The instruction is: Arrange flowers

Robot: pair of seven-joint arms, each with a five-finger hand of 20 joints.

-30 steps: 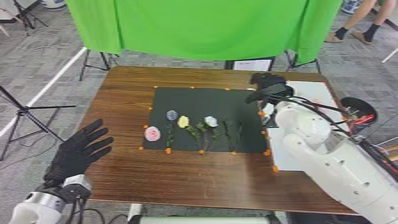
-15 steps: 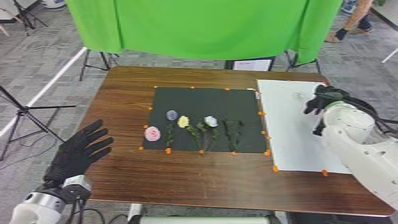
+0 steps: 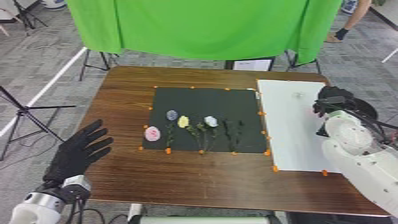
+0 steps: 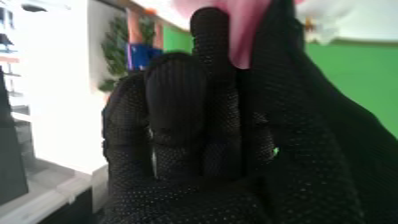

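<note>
My right hand [image 3: 334, 102] is over the right part of the white board [image 3: 289, 125] in the head view. In the right wrist view that hand [image 4: 213, 140] pinches a pink, petal-like piece [image 4: 244, 30] between its fingertips and thumb. On the dark mat [image 3: 209, 97] lie a pink flower head [image 3: 153, 133], a blue-grey flower [image 3: 171, 115], a yellow flower [image 3: 184, 121] and a white flower [image 3: 211, 121], with dark green stems [image 3: 233, 135] beside them. My left hand [image 3: 78, 152] is held at the table's left edge, fingers straight and empty.
A dark round container [image 3: 363, 109] stands just beyond my right hand at the table's right side. Orange markers [image 3: 275, 168] line the mat and board on the brown table [image 3: 195, 182]. A green cloth [image 3: 200, 30] hangs behind.
My right hand has moved from the board's far left corner to its right side, uncovering the white board. The left hand and the flowers on the mat have stayed put.
</note>
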